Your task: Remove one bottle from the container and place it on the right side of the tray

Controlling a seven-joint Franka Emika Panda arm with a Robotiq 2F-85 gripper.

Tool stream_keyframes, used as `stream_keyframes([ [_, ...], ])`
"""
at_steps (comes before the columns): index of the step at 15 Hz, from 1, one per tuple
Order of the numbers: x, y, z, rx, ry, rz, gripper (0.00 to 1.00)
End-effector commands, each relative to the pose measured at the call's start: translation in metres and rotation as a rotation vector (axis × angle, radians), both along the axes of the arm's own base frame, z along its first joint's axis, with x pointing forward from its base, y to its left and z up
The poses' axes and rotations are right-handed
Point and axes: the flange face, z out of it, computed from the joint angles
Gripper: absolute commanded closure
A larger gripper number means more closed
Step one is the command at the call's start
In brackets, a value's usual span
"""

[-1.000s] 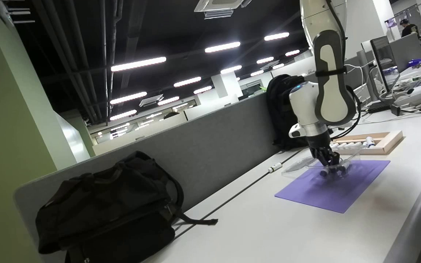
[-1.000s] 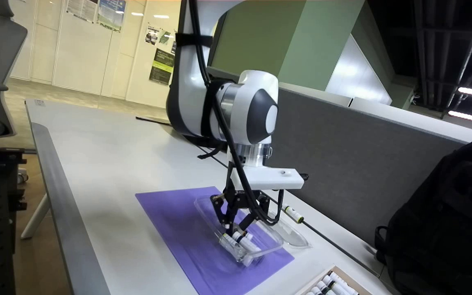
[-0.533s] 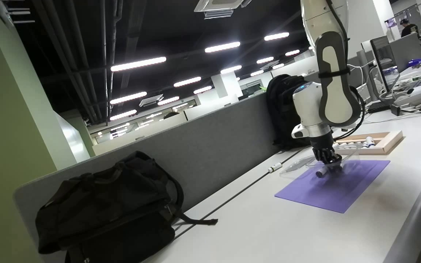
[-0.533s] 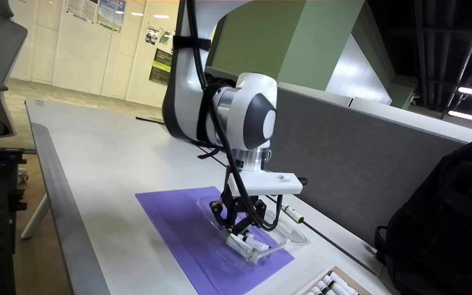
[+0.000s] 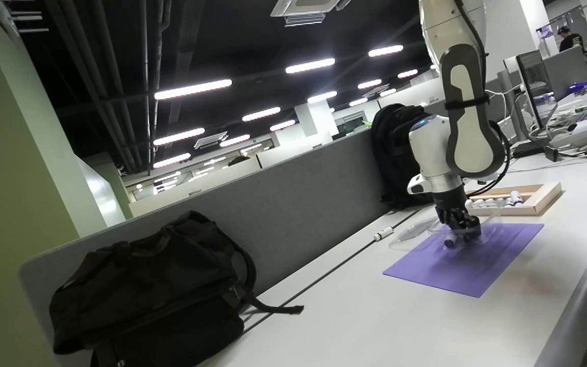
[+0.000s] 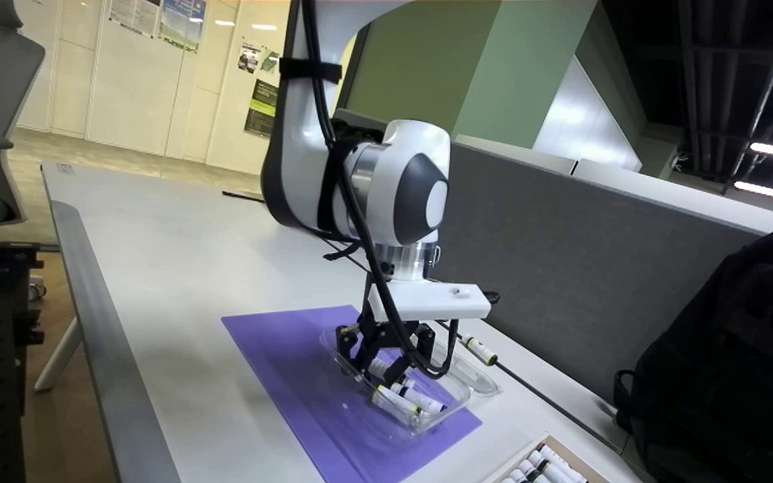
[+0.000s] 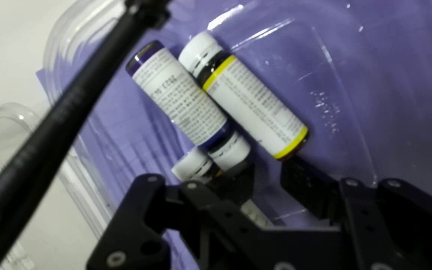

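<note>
two spread fingers of a black hand reach down into a clear plastic container. a gap shows between the tips, and nothing looks gripped. just ahead of the tips, in the wrist view, a yellow-banded bottle and a blue-banded bottle lie side by side in the container; a third bottle, mostly hidden, pokes its white cap out beside one finger. beneath the hand and container is a purple mat on the desk. well apart from the hand, off the mat, stands a wooden tray holding white-labelled bottles.

the step in hand appears to be picking a bottle; none is lifted out by the hand yet, and which is meant cannot be told. the next move probably calls for straddling a single bottle, closing on it, then raising it clear of the container's wall before crossing to the tray's right side.
</note>
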Motion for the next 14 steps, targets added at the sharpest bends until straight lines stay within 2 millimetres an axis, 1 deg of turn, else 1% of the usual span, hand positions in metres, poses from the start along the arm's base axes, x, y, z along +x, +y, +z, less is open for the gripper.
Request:
stream_keyframes([
  [1, -0.004, 0.007, 0.008, 0.003, -0.016, -0.004, 0.38],
  [2, -0.005, 0.01, 0.01, 0.006, -0.017, 0.004, 0.29],
  [6, -0.011, 0.021, 0.015, 0.016, -0.029, 0.039, 0.02],
  [7, -0.011, 0.023, 0.016, 0.014, -0.036, 0.047, 0.0],
  [10, -0.011, 0.029, 0.018, 0.011, -0.048, 0.074, 0.0],
  [14, -0.012, 0.029, 0.008, 0.012, -0.028, 0.079, 0.0],
])
